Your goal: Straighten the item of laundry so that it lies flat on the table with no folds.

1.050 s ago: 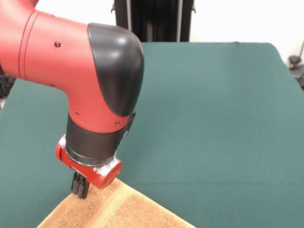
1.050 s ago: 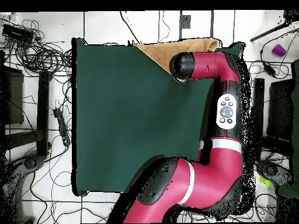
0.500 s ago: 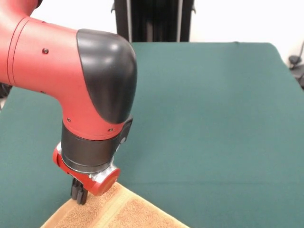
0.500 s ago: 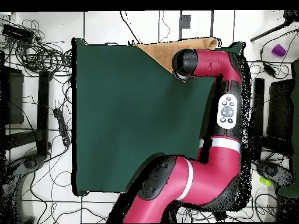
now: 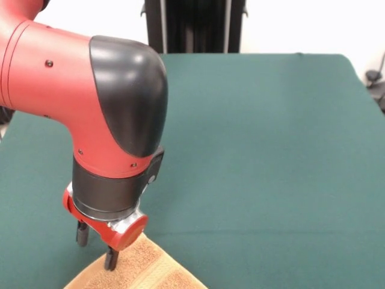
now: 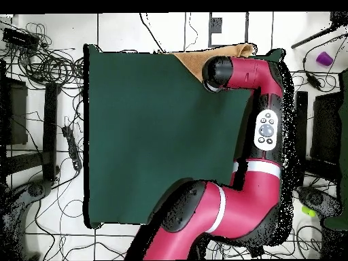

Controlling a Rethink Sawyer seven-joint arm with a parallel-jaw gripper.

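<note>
1. Since a second ago: gripper (image 5: pixel 95 248) shifted toward table (image 5: pixel 271 150) edge, jaws now spread apart; towel (image 5: pixel 144 271) corner drawn back.
2. One table, one arm (image 6: pixel 262 146), one towel at table edge.
3. Overhead only: cables (image 6: pixel 41 64) on floor.

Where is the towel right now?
In the front view the towel lies at the bottom edge, left of centre, on the green table, directly under the open gripper.

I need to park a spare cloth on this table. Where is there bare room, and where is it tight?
Nearly all the green table is bare, from the towel across to the opposite edge and both side edges. It is tight only at the towel's corner, where the open gripper hangs under the arm.
</note>
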